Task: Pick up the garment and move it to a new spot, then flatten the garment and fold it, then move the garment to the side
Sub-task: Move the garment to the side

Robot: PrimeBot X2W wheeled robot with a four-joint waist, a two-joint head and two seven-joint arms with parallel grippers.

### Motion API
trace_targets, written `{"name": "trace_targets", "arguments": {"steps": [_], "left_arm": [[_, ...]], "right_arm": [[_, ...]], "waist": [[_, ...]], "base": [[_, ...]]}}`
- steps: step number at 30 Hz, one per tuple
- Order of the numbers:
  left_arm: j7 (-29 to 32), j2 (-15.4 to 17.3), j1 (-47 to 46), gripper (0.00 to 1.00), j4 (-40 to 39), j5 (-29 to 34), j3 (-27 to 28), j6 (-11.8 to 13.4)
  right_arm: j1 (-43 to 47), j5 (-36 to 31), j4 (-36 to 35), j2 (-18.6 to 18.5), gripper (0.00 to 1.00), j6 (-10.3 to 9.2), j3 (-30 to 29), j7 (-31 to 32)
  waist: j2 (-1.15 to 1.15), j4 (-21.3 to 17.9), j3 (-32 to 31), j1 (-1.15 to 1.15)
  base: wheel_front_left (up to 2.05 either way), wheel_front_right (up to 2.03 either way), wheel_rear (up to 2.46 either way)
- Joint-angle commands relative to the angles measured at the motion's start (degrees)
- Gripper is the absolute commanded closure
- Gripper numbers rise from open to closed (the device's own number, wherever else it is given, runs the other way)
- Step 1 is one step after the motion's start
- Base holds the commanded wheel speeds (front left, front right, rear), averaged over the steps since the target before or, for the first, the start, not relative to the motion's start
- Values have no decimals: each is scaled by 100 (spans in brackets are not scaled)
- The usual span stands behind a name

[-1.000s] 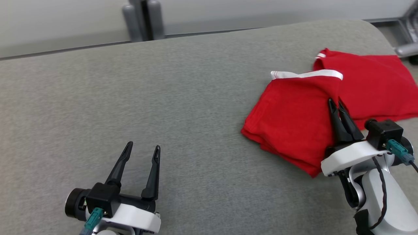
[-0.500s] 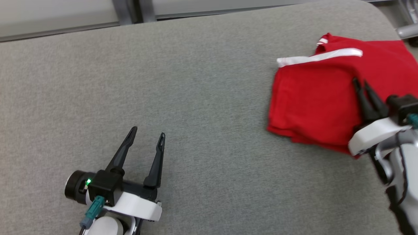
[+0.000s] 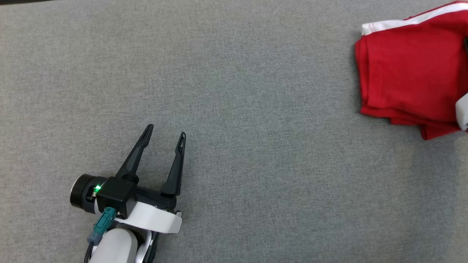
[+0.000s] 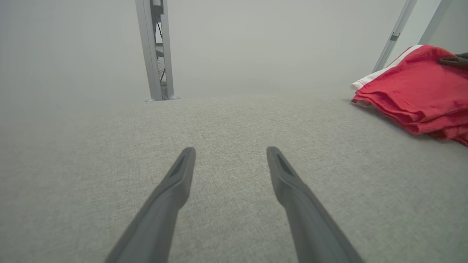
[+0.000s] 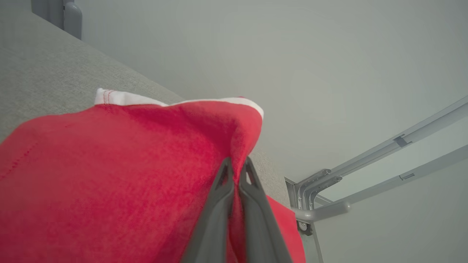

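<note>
Right gripper (image 5: 237, 163) is clamping tight on garment (image 5: 109, 175) fold; left gripper (image 3: 165, 130) fingers are spreading wide, empty, pointing fwd over surface (image 3: 274, 109).

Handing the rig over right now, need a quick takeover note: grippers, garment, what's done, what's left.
Left gripper: open, empty, over the bare grey padded surface, well apart from the garment.
Right gripper: shut on a fold of the red garment.
Garment: stacked in layers, white band along its far edge, lying at the surface's right side.
Done: it looks folded.
To do: settle it at the side, release it, then draw the right arm clear.
</note>
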Motion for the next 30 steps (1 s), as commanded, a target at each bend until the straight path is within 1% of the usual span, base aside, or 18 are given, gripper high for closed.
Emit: {"name": "trace_targets", "arguments": {"steps": [1,8,12,17,18,19,20,21,22,25,30], "left_arm": [[-29,1,-134,0,13,-17,-4,-8],[-40,-20,-262,0,43,-45,-28,-43],[-47,13,-314,0,54,-66,13,-57],[-52,16,-370,0,74,-76,-4,-77],[-52,16,-372,0,78,-79,2,-74],[-53,17,-373,0,79,-85,7,-68],[-53,19,-368,0,83,-91,11,-69],[-51,20,-355,0,90,-96,13,-70],[-50,21,-335,0,96,-95,15,-69],[-51,9,-272,0,114,-103,9,-51],[-50,-29,-203,0,131,-103,-1,5]], "right_arm": [[-99,-57,3,-135,100,-7,-76,64],[-133,-247,-172,-331,100,-7,-213,296],[-19,-328,-246,-379,100,-7,-186,445],[58,-618,-273,-382,100,-7,-356,584],[85,-699,-303,-377,89,-7,-410,598],[113,-753,-323,-355,71,-7,-467,610],[149,-818,-340,-334,58,-7,-527,626],[176,-883,-363,-323,31,-7,-595,615],[195,-965,-389,-316,0,-7,-659,625],[307,-1225,-466,-280,0,-7,-893,714],[561,-1774,-857,-139,0,-7,-1415,578]], "waist": [[0,-16,41,0],[0,-18,123,0],[0,-29,166,0],[0,48,175,0],[0,64,166,0],[0,76,155,0],[0,88,137,0],[0,100,113,0],[0,110,89,0],[0,148,-3,0],[0,205,-186,0]], "base": [[0,0,0],[0,0,0],[0,0,0],[0,0,0],[0,0,0],[0,0,0],[0,0,0],[0,0,0],[0,0,0],[0,0,0],[0,0,0]]}}
